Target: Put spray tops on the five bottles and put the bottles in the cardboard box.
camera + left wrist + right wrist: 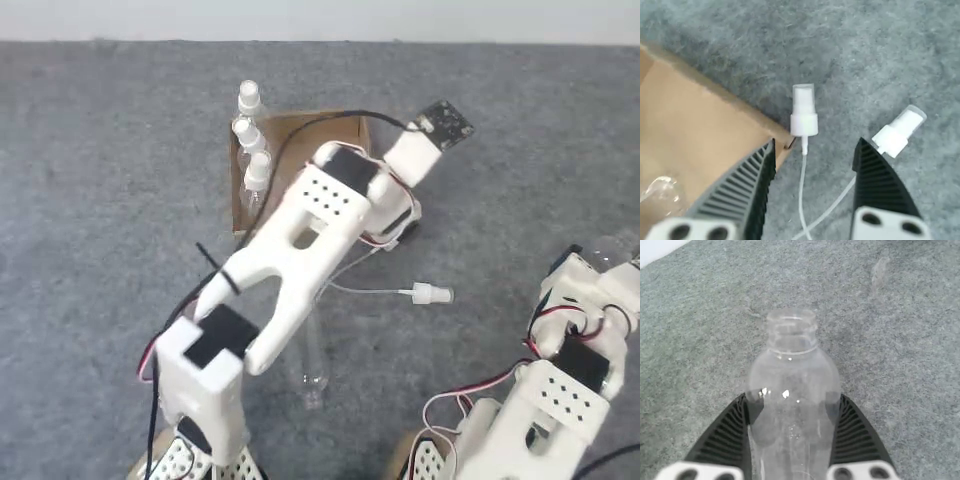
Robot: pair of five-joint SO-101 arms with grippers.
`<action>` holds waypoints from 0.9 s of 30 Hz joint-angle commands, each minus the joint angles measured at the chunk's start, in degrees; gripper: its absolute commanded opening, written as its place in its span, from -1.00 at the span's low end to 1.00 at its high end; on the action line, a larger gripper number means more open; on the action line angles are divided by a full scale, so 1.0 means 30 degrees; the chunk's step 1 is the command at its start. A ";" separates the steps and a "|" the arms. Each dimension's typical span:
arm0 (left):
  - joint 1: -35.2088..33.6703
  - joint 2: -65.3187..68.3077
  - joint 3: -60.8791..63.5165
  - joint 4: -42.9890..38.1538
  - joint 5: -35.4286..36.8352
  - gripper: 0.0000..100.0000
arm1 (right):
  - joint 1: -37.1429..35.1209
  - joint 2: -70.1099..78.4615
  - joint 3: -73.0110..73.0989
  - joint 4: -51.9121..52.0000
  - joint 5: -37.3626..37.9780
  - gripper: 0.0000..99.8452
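The left arm (300, 235) is covering much of the cardboard box (345, 130) and one end of a bare bottle (313, 368) lying on the carpet (100, 200). The bottle (790, 390) held in the right gripper (792, 402) is running off the picture's edge below its shoulder.

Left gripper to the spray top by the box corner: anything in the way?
Nothing visible. The left gripper is open right above the spray top; the cardboard box corner sits close by one finger.
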 commanded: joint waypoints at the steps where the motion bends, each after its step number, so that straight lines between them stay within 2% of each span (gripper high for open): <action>1: 0.0381 0.0527 -0.1070 -0.1055 0.0322 -0.53 | 0.0190 -0.0425 -0.0088 -0.0396 -0.0205 -0.99; 8: 0.0381 0.2110 -0.1070 -0.1963 0.0352 -0.53 | 0.0190 -0.0425 -0.0088 -0.0396 -0.0176 -0.99; 27: 0.0234 0.5099 -0.1099 -0.1963 0.0264 -0.53 | 0.0190 -0.0425 -0.0088 -0.0396 -0.0147 -0.99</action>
